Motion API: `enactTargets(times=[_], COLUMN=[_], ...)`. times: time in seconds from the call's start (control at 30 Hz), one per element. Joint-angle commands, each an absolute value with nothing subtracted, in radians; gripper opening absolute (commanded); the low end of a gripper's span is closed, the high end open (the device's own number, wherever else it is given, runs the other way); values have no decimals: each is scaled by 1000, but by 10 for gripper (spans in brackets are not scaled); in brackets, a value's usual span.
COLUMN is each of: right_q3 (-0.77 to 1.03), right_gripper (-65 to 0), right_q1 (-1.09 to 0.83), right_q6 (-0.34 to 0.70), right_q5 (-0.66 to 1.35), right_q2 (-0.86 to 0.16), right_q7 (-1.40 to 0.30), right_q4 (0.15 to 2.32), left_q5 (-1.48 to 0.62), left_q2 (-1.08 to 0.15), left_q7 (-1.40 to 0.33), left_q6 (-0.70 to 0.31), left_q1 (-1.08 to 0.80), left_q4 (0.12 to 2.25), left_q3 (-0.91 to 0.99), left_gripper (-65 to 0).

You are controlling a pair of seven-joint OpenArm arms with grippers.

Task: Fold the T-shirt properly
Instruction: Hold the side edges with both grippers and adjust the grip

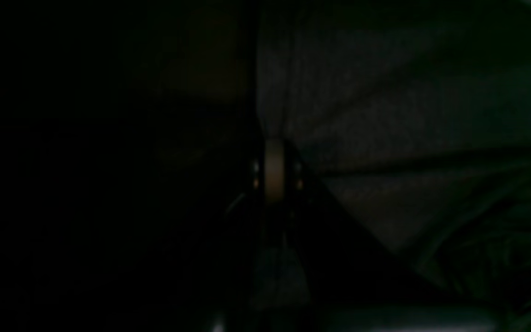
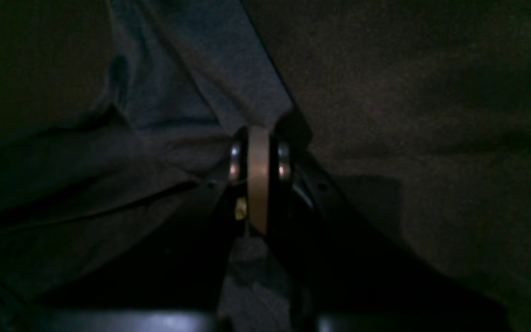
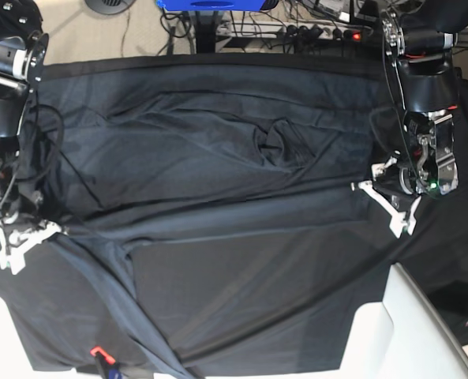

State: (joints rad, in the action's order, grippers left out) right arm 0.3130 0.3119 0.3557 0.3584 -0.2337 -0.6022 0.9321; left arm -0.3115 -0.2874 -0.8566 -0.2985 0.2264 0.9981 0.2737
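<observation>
Folding is mid-step: both pincers, left and right, pinch opposite edges of the dark charcoal-grey knit T-shirt spread across the black-draped bench, probably with the left one letting go next while the right stays put.

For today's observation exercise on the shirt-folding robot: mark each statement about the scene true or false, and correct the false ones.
1. The T-shirt lies spread across the table. True.
2. The right gripper is closed on shirt fabric. True.
3. The left gripper is raised high above the table. False: it is down at the shirt's edge.
4. The shirt is already folded into a neat rectangle. False: it lies open and wrinkled.
5. A white pad sits at the table's near corner. True.
</observation>
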Motion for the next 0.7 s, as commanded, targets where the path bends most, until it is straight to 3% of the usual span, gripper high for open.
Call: enactTargets(times=[0.0, 0.07, 0.17, 0.3, 0.5, 0.67], right_q3=[315, 315, 315, 314, 314, 314], right_gripper=[-648, -648, -648, -648, -648, -648], right_q1=[337, 337, 337, 337, 337, 338], right_q6=[360, 360, 360, 360, 360, 360], right_q5=[366, 364, 364, 364, 364, 364], right_q2=[-251, -251, -251, -251, -251, -251], right_q7=[-581, -581, -581, -581, -581, -581], right_q4=[947, 947, 947, 947, 947, 947], left_q5=[-314, -312, -312, -312, -309, -303], left_q2=[-305, -302, -303, -306, -306, -308], left_q7=[-843, -843, -843, -845, -845, -840], left_q6=[-300, -300, -300, -303, -303, -305], left_q1=[239, 228, 228, 226, 228, 346], left_q4=[1018, 1018, 1020, 1067, 1118, 929], left_q3=[303, 358, 400, 441, 458, 456], left_gripper=[-650, -619, -433, -253, -237, -239])
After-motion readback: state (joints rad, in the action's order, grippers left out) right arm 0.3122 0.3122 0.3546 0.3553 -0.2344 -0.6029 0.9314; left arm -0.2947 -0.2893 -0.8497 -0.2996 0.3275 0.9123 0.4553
